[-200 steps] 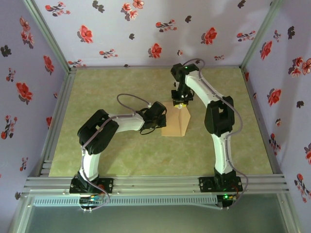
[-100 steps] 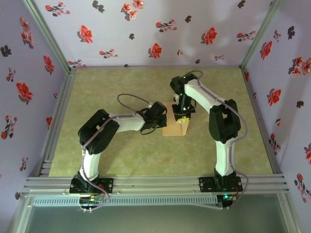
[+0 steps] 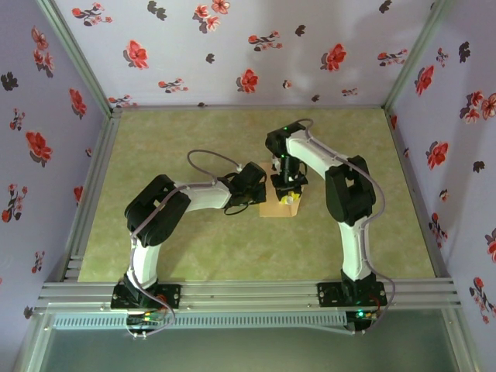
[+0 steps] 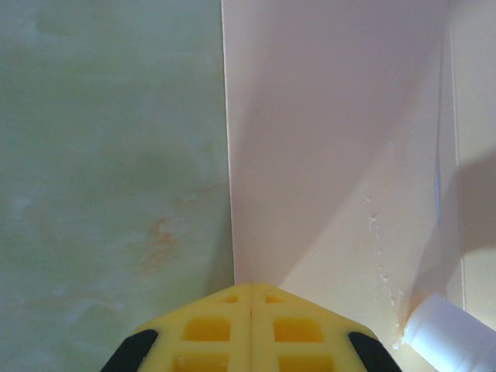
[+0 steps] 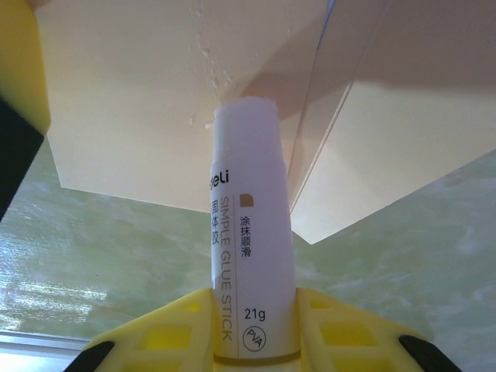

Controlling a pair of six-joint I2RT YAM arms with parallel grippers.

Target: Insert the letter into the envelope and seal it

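Note:
The tan envelope (image 3: 277, 204) lies flat mid-table, its flap (image 5: 403, 132) open. My left gripper (image 4: 249, 288) is shut, its yellow tips resting at the envelope's (image 4: 333, 155) left edge. My right gripper (image 5: 249, 298) is shut on a white glue stick (image 5: 248, 232). The stick's tip touches the envelope (image 5: 132, 108) beside the flap fold, and it also pokes into the left wrist view as the glue stick (image 4: 451, 342). From above, the right gripper (image 3: 288, 197) hangs over the envelope's right part, with the left gripper (image 3: 260, 194) close beside it. The letter is hidden.
The green table (image 3: 178, 147) is fenced by aluminium rails (image 3: 248, 293) in front and floral walls at the sides and back. A grey cable (image 3: 209, 155) loops above the left arm. The two wrists stand very close over the envelope.
The right arm has drawn the glue stick toward the near side, from the envelope's far end down over its right part. The left arm has stayed put.

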